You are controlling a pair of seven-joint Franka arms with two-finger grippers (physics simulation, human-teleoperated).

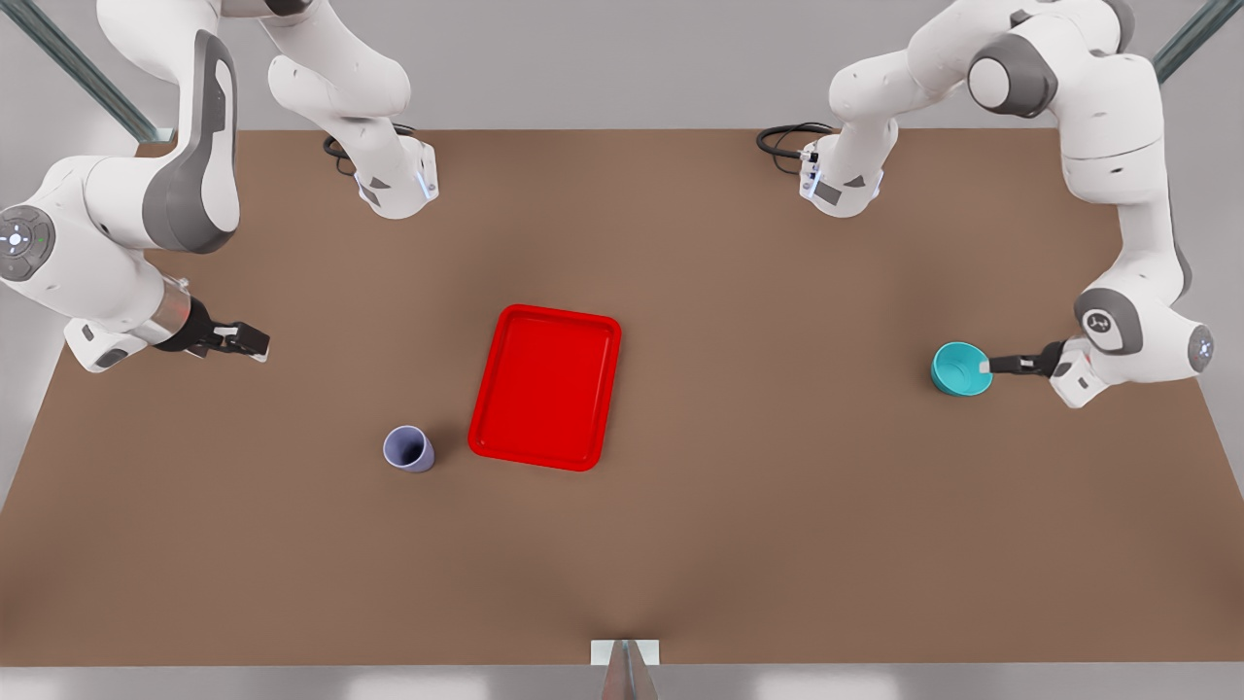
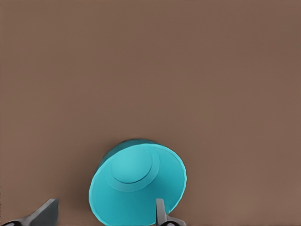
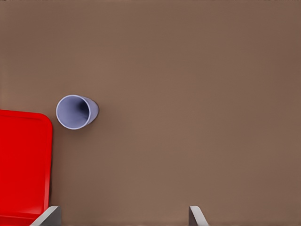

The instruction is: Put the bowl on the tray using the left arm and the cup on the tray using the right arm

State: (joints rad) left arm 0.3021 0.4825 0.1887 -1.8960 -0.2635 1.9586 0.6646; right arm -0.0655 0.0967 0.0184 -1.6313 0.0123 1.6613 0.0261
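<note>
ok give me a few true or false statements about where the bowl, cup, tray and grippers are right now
1. The bowl sits on the tray. False: it is on the table, far toward the front view's right.
2. The left gripper is at the bowl's rim, one finger inside the bowl. True.
3. The cup stands on the table beside the tray. True.
4. The right gripper holds the cup. False: it is open and hangs apart from the cup, on the front view's left.
5. The tray has nothing on it. True.
</note>
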